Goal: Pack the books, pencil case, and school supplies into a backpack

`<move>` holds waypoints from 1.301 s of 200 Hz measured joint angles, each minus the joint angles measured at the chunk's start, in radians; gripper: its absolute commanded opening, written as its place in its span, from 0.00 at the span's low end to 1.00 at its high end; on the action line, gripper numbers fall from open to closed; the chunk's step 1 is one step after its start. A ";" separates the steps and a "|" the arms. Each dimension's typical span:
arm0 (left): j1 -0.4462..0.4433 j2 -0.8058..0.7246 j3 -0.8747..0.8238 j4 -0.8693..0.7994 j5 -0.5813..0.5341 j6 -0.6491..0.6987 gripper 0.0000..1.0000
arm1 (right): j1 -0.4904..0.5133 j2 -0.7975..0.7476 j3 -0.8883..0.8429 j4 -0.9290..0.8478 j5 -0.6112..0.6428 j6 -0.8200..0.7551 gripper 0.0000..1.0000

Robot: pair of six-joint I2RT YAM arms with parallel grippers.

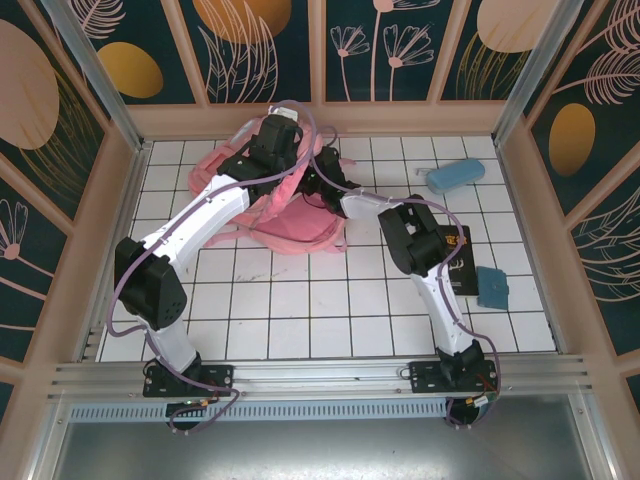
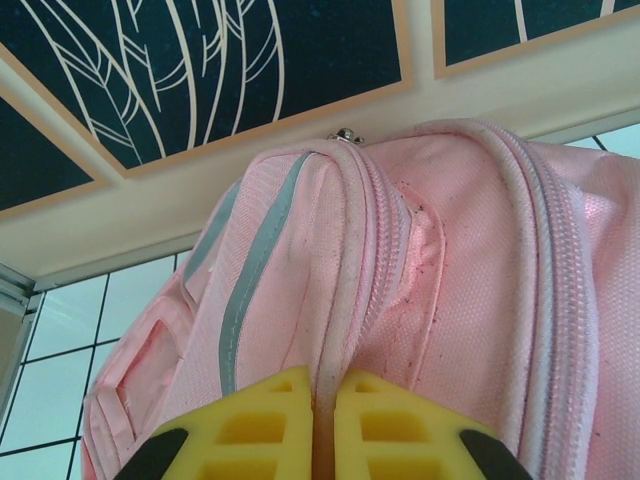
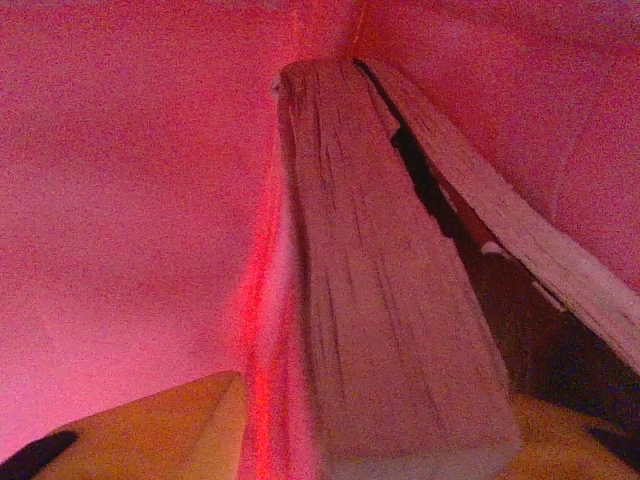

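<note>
**Book inside the backpack, jaws loose around it: watch the pull-out**

Nearest you, the right arm (image 1: 425, 250) reaches across the black booklet (image 1: 466, 278) lying on the tiled tabletop (image 1: 300, 310). A small teal block (image 1: 492, 287) sits just beside it. If you draw that arm back low, it could sweep either of the two aside. Farther off, the light blue pencil case (image 1: 455, 175) lies toward the far right, well apart from both grippers and safe for now.

Farthest, at the pink backpack (image 1: 300, 225), the risks are bigger. The left gripper (image 2: 325, 375) is pinched tight on the seam beside the zip, and it looks to be holding the mouth up. If that fold slips out of the pinch, the fabric would sag onto the right wrist and narrow the opening.

The right gripper (image 3: 385, 400) is deep inside the backpack, its jaws partway apart with a book (image 3: 390, 300) standing on edge between them, pale page edges toward the camera. There is a gap between the book and the left pad. The right side is too dim to read, so the book is probably not clamped. Pull out at a slant and a finger could catch the book, tipping it or dragging it back out.
</note>
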 measured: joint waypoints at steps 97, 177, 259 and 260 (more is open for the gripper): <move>-0.002 -0.004 -0.019 0.009 -0.005 0.000 0.11 | -0.060 -0.445 -0.514 0.042 -0.037 -0.110 0.56; -0.004 -0.045 -0.167 0.070 0.172 -0.013 0.31 | -0.238 -0.885 -0.804 -0.326 0.181 -0.266 0.74; -0.006 -0.057 -0.222 0.108 0.291 -0.196 0.82 | -0.411 -0.983 -0.871 -0.760 0.388 -0.341 0.89; -0.006 -0.057 -0.222 0.108 0.291 -0.198 0.82 | -0.411 -0.983 -0.872 -0.762 0.388 -0.341 0.89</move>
